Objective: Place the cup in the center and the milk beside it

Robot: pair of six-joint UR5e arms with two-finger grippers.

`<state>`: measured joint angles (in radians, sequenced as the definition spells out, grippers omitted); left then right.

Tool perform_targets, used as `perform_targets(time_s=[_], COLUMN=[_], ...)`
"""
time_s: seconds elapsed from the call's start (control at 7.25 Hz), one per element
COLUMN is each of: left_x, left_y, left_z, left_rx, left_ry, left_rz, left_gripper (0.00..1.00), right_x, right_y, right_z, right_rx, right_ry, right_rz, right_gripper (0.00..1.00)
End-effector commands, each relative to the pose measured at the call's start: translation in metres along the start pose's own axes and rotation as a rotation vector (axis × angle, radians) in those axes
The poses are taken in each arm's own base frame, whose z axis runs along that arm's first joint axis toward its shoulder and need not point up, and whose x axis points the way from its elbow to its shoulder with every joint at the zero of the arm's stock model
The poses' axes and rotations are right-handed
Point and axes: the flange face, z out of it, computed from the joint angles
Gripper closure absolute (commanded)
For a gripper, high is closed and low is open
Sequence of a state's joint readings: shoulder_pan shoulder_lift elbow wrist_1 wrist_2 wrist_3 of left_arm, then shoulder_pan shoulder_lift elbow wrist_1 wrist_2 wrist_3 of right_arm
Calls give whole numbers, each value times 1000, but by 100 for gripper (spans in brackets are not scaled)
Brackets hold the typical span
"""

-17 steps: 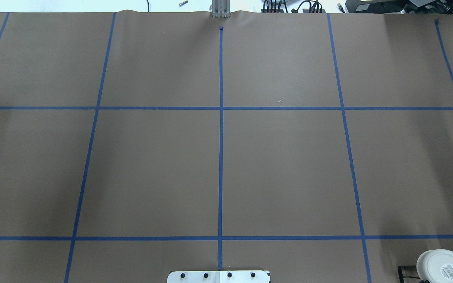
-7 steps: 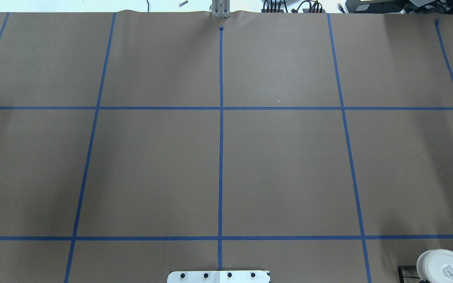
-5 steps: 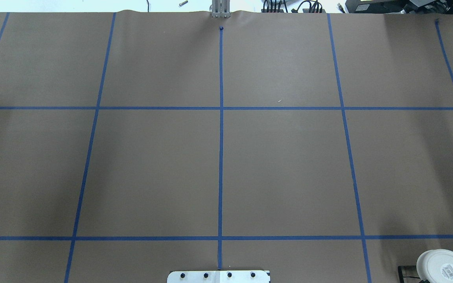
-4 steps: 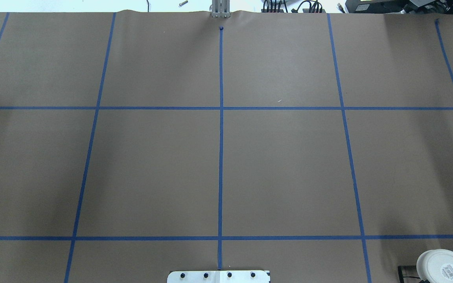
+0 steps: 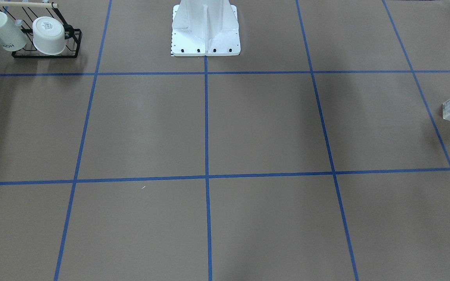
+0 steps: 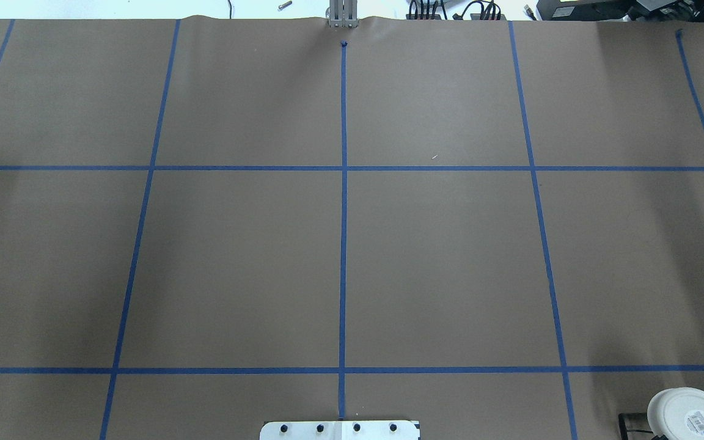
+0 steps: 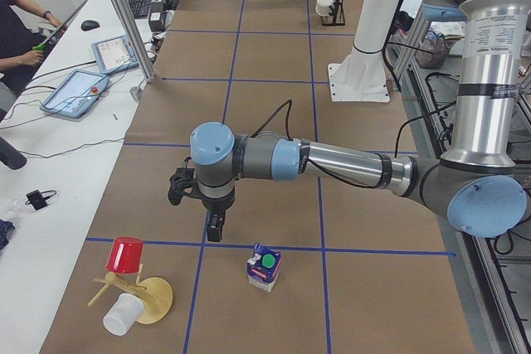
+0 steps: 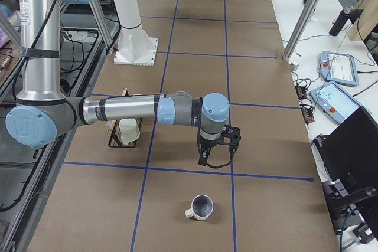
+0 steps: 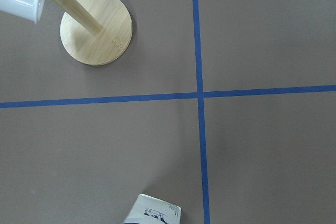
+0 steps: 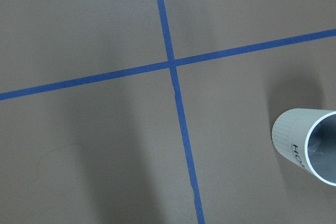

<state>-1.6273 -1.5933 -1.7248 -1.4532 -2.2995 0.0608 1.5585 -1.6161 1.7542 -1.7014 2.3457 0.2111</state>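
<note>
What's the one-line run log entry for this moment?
left gripper: above table near milk, state unclear | right gripper: above table near cup, state unclear | center: neither placed yet

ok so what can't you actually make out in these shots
1. Left gripper: open or shut unclear; only the exterior left view shows it, small.
2. Right gripper: likewise, exterior right view only.
3. Milk: cut by the front-facing view's right edge and the left wrist view's bottom edge.
4. Cup: absent from overhead and front-facing views, beyond their edges.
</note>
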Motion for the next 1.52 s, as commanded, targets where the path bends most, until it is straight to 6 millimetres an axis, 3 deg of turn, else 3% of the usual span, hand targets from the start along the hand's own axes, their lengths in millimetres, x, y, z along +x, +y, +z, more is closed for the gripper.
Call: perform_targets(time_s=[0.0,0.28,0.69,0.97,1.38], left_x=[5,-9,-20,-23,-21], left_y=[-12,-11,-3,1,4], left_z=[-6,10,19,22,21], left_rx=[11,-15,6,17,28], left_ry=[-1,2,-34,-36,-28], left_rz=[14,-11,15,24,27], left_gripper=[1,1,1,1,1], right_x=[18,29,31,47,72], right_y=[-1,0,0,-3,-15], right_z=[18,30,22,26,60], right_rx=[-29,15,41,60,-17], right_ry=[2,-8,-44,87,39], right_rz=[28,-20,-70,-64,-181], right_gripper=[0,0,0,0,0])
